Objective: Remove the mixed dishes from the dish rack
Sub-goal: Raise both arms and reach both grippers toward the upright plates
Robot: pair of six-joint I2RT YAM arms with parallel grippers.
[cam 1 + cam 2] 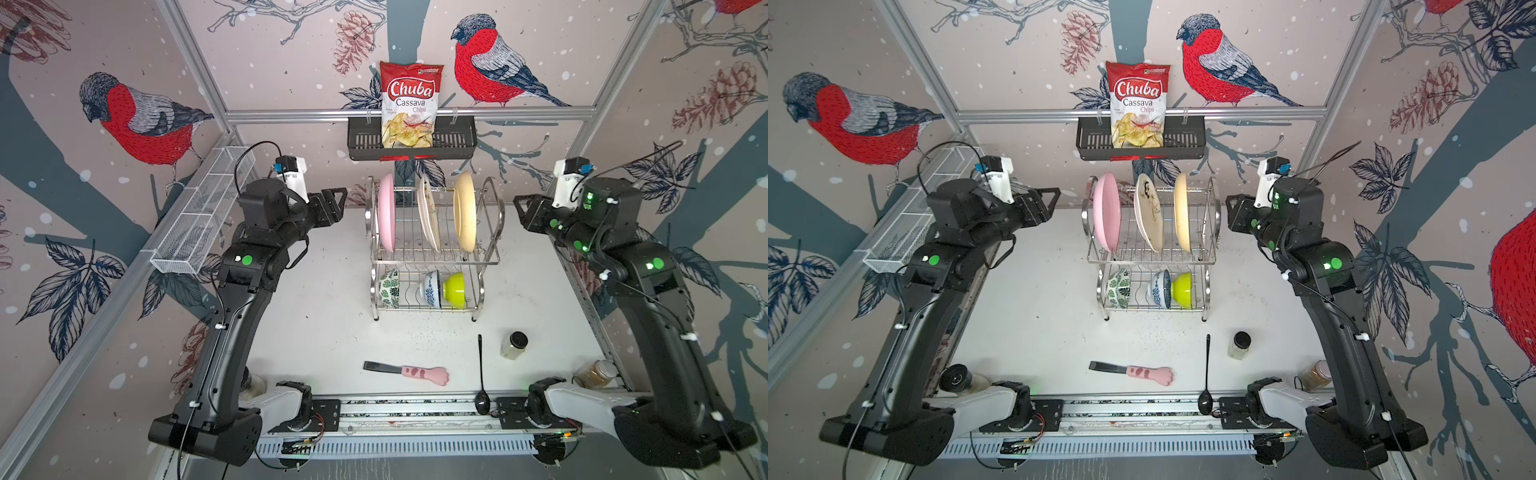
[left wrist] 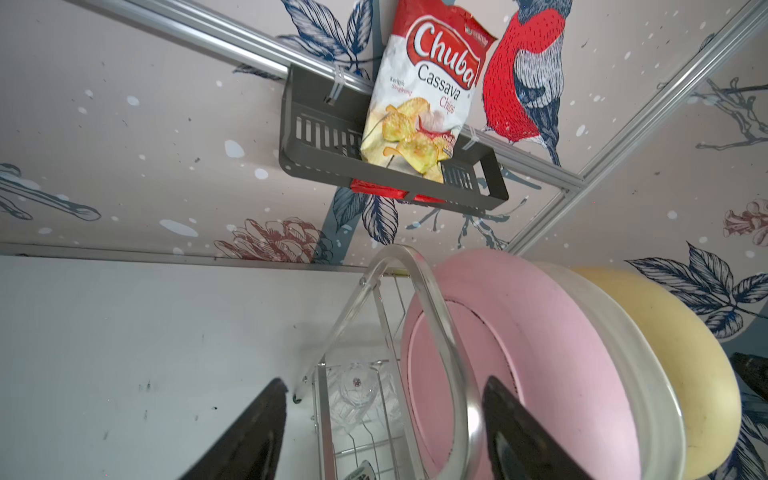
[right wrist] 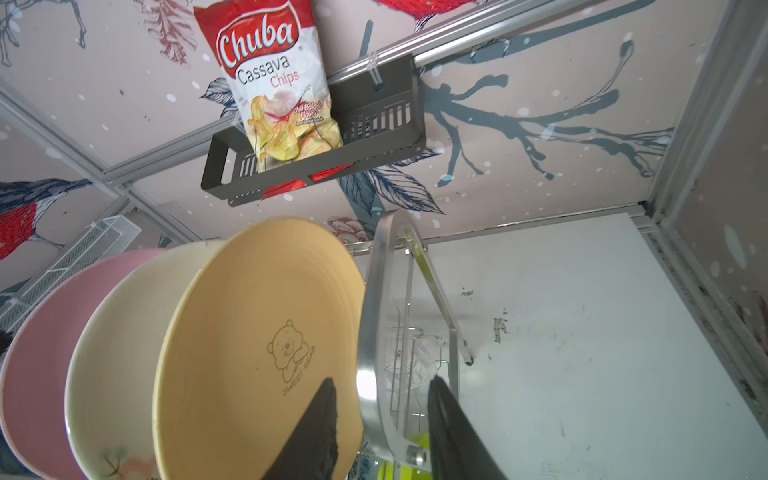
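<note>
The dish rack (image 1: 436, 262) stands on the white table (image 1: 316, 332). On its upper tier the pink plate (image 1: 386, 216), the drawing-decorated white plate (image 1: 428, 216) and the cream-yellow plate (image 1: 464, 212) stand upright. On its lower tier the green-leaf bowl (image 1: 389, 289), blue-white bowl (image 1: 432, 289) and lime bowl (image 1: 454, 289) sit on edge. The left claw (image 2: 384, 382) hangs just beside the rack's left side, jaws wide and empty. The right claw (image 3: 382, 379) hangs just beside the rack's right side, jaws narrower but apart, holding nothing.
</note>
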